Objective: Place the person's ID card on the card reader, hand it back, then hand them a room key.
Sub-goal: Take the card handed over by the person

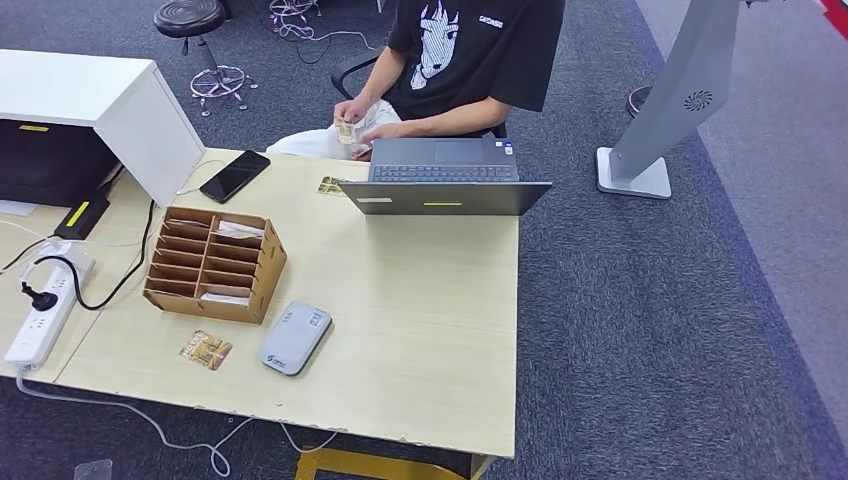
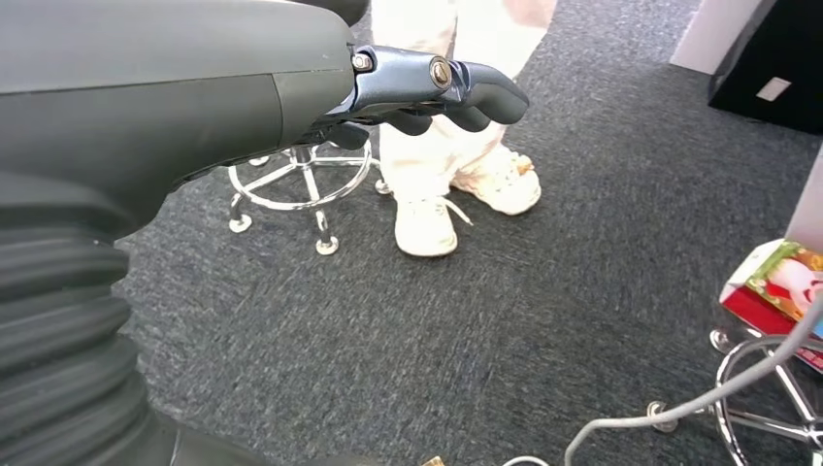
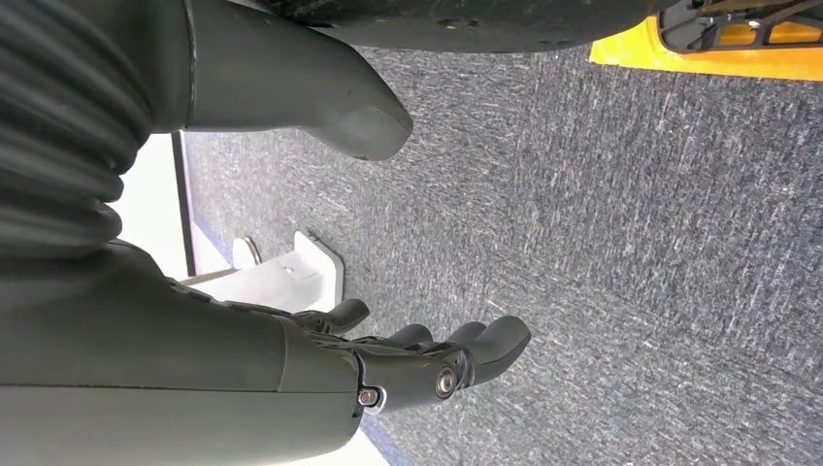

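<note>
The grey card reader lies near the table's front edge, with a patterned card flat on the wood just to its left. A cardboard organizer behind them holds white cards in some slots. The seated person at the far side holds a small card in both hands. Another card lies by the laptop's left corner. My left hand hangs over the carpet holding nothing, fingers loosely extended. My right hand also hangs over the carpet, its thumb apart from the fingers, empty.
An open laptop stands at the table's far edge in front of the person. A black phone lies at the far left, beside a white box. A power strip and cables lie on the left. A stool stands behind.
</note>
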